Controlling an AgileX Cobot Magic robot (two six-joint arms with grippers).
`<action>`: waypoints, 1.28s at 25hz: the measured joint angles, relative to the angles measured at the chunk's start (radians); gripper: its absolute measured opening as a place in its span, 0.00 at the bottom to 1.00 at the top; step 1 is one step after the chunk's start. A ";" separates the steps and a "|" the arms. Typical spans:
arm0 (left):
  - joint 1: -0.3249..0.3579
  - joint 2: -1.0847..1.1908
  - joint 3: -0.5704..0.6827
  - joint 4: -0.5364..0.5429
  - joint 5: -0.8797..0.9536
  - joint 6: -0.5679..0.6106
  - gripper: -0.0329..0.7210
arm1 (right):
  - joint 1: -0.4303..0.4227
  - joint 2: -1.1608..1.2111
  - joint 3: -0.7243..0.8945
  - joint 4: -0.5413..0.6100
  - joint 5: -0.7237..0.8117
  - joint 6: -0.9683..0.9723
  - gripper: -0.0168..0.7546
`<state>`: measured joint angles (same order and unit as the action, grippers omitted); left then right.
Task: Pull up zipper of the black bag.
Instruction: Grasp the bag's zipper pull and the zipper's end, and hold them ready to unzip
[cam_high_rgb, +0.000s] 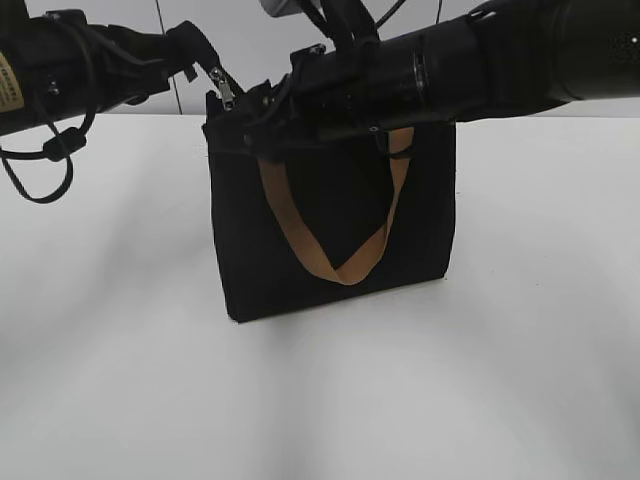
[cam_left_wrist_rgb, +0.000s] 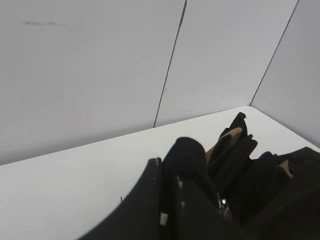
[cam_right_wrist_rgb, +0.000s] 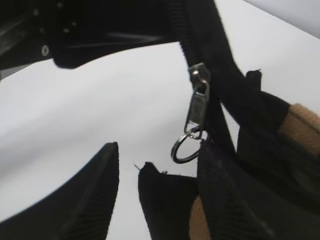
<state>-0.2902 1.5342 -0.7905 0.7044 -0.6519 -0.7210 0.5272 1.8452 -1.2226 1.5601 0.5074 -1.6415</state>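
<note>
Standing upright: black bag (cam_high_rgb: 330, 235) | left pincer (cam_high_rgb: 205, 62) clenched on zipper tab (cam_high_rgb: 226, 90) | right pincer (cam_high_rgb: 262, 120): grip unclear

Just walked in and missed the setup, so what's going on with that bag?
Two robot arms are working at the top of a black bag that stands upright on a white table. The left gripper is at the bag's top left corner, by the metal zipper pull. The right gripper reaches across the bag's top edge. The tan handle hangs down the front.
</note>
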 joint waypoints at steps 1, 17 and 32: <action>0.000 0.000 0.000 0.001 0.000 -0.001 0.04 | 0.000 0.004 0.000 0.015 -0.012 0.000 0.52; 0.000 0.000 0.000 0.023 -0.004 -0.005 0.04 | 0.000 0.044 0.000 0.203 -0.058 0.001 0.32; 0.000 -0.001 -0.002 0.082 0.136 -0.016 0.04 | 0.000 0.022 0.000 0.206 -0.087 0.046 0.00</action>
<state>-0.2902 1.5329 -0.7925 0.7866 -0.5159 -0.7369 0.5272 1.8668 -1.2226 1.7661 0.4202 -1.5951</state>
